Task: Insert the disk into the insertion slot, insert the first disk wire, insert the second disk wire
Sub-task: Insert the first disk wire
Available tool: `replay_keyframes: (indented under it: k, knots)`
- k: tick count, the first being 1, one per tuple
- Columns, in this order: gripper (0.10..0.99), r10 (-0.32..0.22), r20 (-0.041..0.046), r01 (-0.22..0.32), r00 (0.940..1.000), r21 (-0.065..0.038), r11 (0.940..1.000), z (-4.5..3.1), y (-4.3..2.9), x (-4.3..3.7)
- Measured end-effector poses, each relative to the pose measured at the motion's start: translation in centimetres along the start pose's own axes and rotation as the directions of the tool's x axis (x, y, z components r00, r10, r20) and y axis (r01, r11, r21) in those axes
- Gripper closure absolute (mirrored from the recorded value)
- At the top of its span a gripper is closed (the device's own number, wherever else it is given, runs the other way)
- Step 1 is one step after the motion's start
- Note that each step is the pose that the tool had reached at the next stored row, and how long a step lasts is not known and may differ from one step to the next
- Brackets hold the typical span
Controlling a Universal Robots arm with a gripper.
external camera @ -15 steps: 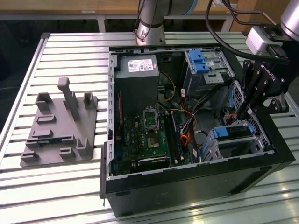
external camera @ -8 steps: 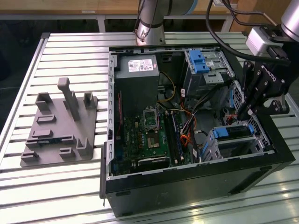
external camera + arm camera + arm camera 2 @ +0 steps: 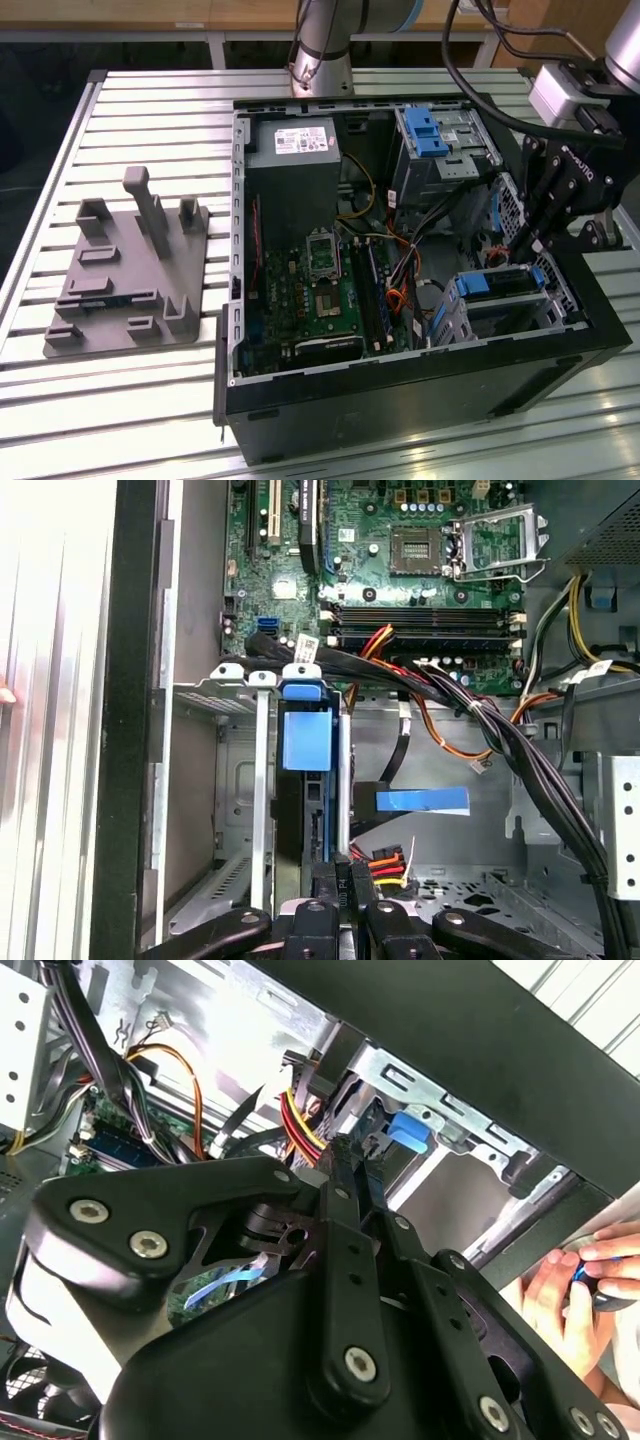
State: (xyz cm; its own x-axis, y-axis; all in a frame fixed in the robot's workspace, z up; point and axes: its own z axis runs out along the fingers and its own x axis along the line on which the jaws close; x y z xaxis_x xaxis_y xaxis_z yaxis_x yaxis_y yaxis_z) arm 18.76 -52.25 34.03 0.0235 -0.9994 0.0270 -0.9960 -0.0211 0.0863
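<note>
In the exterior view we find the disk (image 3: 497, 284) seated in the insertion slot (image 3: 500, 320), toward the 4 o'clock corner of the open computer case (image 3: 400, 410). The pincer (image 3: 524, 248) hangs close by, with the disk at about 7 o'clock from its tips.

In the first wrist view its fingers (image 3: 328, 880) stand clenched close together, just beside a bundle of red, orange and yellow wires (image 3: 385, 863). We cannot tell whether they pinch any wire.

In the second wrist view a person's hand (image 3: 585, 1285) shows beyond the case wall.
</note>
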Motion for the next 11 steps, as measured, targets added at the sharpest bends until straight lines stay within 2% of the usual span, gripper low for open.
replay_keyframes:
  k: [11]
  knots:
    - [0.914,0.000,-0.0002,0.000,1.0000,0.002,1.0000,0.12,0.18,0.40]
